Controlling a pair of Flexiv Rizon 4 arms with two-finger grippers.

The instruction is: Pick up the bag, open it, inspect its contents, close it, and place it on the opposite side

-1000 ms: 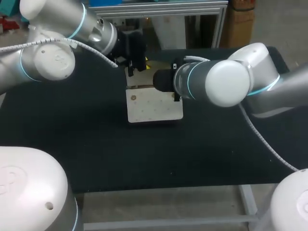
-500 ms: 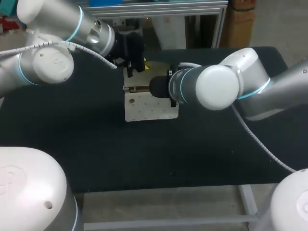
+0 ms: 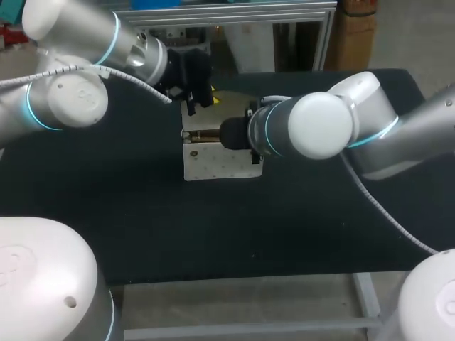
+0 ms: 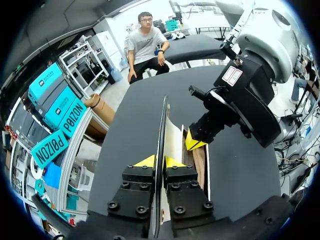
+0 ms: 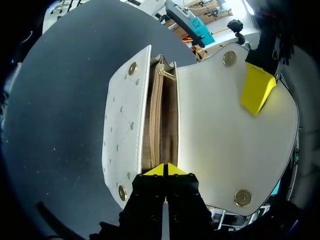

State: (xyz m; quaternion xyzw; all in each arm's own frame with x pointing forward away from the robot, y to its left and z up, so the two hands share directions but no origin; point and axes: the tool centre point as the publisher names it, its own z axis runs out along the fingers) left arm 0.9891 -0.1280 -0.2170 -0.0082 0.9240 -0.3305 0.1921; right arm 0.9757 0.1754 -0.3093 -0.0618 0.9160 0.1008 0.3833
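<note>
We work over a black bench (image 3: 142, 227). Our left arm (image 3: 67, 96) comes in from the far left and our right arm (image 3: 320, 126) reaches across from the right; both meet at the far middle of the bench. There a white handbag (image 3: 217, 162) stands upright on the mat, just left of centre, with its mouth open.

Its flap (image 5: 215, 130) stands lifted off the body. The left jaws are clenched on the flap's far edge, which runs as a thin line between the two yellow fingertips (image 4: 147, 161), one on each side of it. The right jaws are pressed together tip to tip, with nothing visible between them, and sit at the right end of the open mouth, over the tan lining (image 5: 160, 125).

Two brass snap studs (image 5: 229, 58) sit at the flap's corners, and two more (image 5: 133, 68) mark the corners of the dotted front panel. A small brass zip pull (image 5: 167, 74) rests at the left end of the opening.
</note>
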